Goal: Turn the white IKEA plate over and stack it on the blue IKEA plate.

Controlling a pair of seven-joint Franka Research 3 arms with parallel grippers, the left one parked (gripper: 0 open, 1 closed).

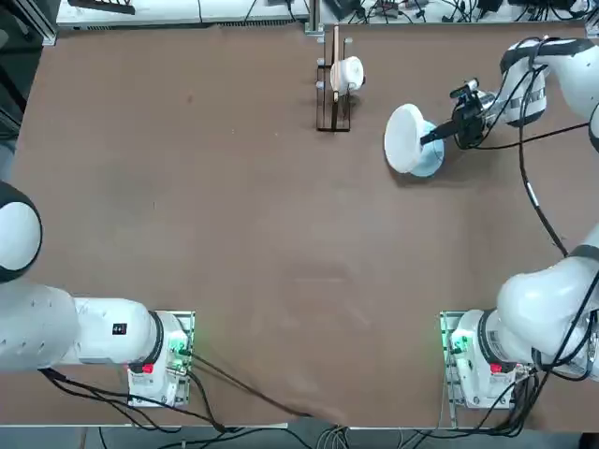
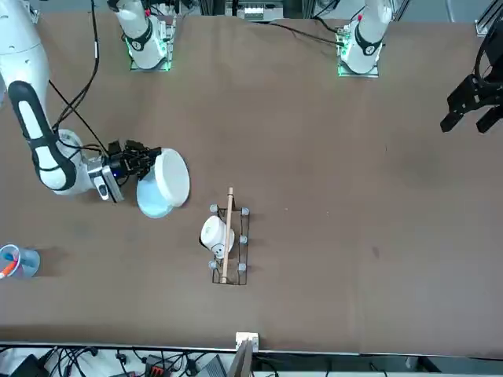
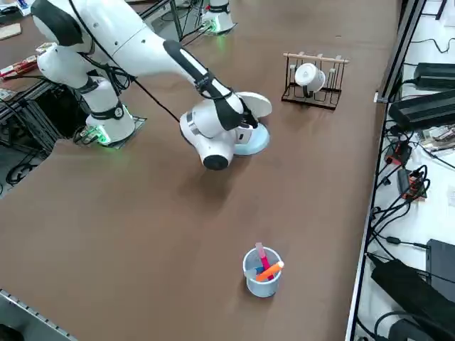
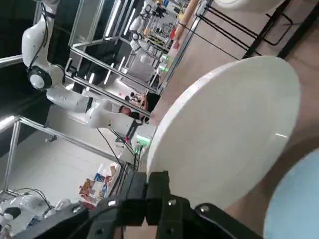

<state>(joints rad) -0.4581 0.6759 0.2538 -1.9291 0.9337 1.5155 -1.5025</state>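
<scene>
Right tool (image 1: pixel 438 137) clamped on white plate (image 1: pixel 404 137) rim | plate tilted above blue plate (image 1: pixel 429 161)

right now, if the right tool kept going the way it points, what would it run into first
The right tool, shut on the white plate's rim, points across the table toward the parked arm's side. Beyond the plate it carries, only bare table shows. The wooden rack looks off that line, though depth is unclear.

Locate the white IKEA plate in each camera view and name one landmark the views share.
Top view: white IKEA plate, upper right, tilted above the blue IKEA plate.
Front view: left of centre.
Right side view: upper middle.
Right wrist view: centre.
Shared landmark: the wooden rack.
</scene>
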